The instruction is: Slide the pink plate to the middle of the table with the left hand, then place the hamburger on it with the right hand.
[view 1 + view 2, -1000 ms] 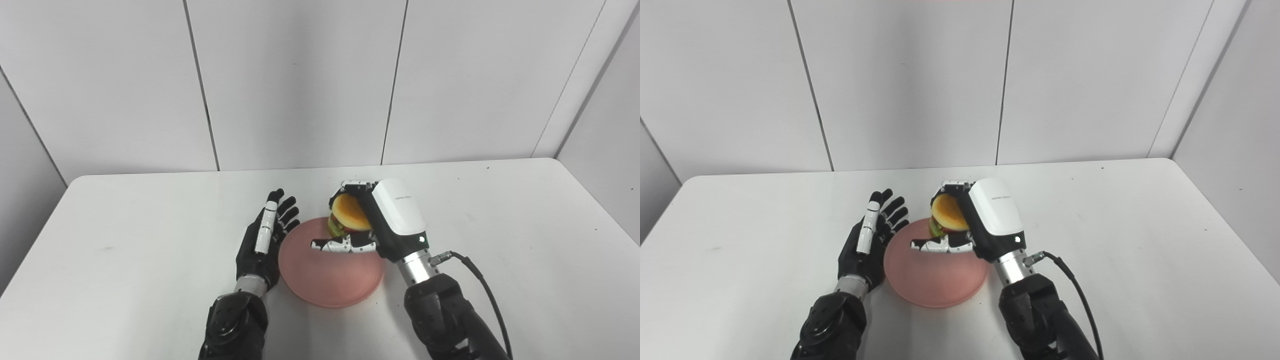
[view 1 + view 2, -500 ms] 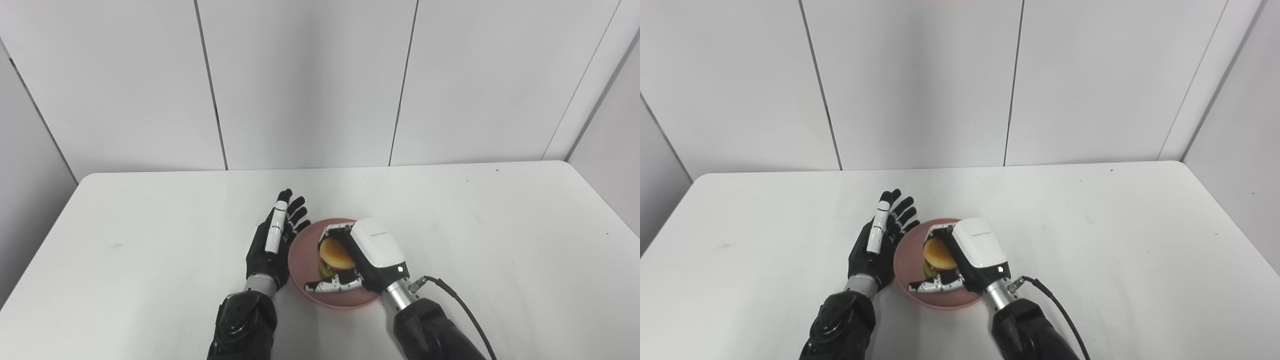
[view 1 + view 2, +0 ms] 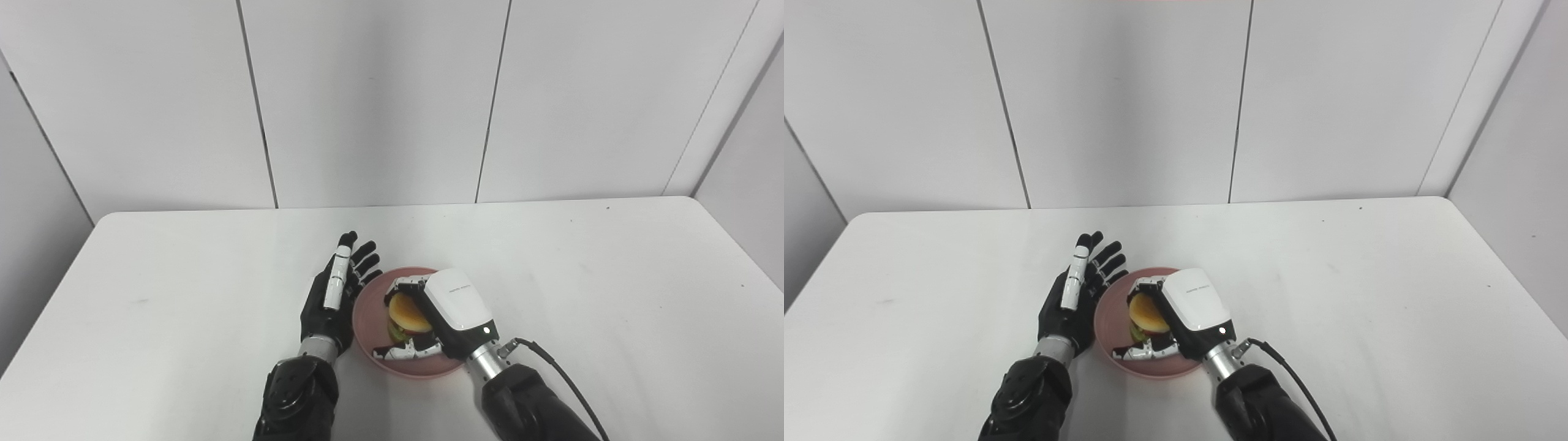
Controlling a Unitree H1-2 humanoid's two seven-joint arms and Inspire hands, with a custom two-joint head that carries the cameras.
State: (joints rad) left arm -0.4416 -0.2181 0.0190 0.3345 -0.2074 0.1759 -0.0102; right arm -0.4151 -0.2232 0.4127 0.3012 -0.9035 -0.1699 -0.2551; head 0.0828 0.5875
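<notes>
Right hand (image 3: 447,312) closed around hamburger (image 3: 407,313), held over pink plate (image 3: 367,312) mid-table; bun top tipped left. Left hand (image 3: 334,294) empty, fingers spread, against plate's left rim.

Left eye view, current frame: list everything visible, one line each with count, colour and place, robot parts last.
table: one, white, fills the lower half of the view
wall panels: several, white-grey, behind the table
pink plate: one, pink, near the middle of the table toward the front edge
hamburger: one, tan bun with green and red filling, over the plate inside the right hand's grasp
cable: one, black, running from the right wrist
left hand: one, black with a white strip, open, fingers spread, beside the plate's left rim
right hand: one, white shell, closed on the hamburger
</notes>
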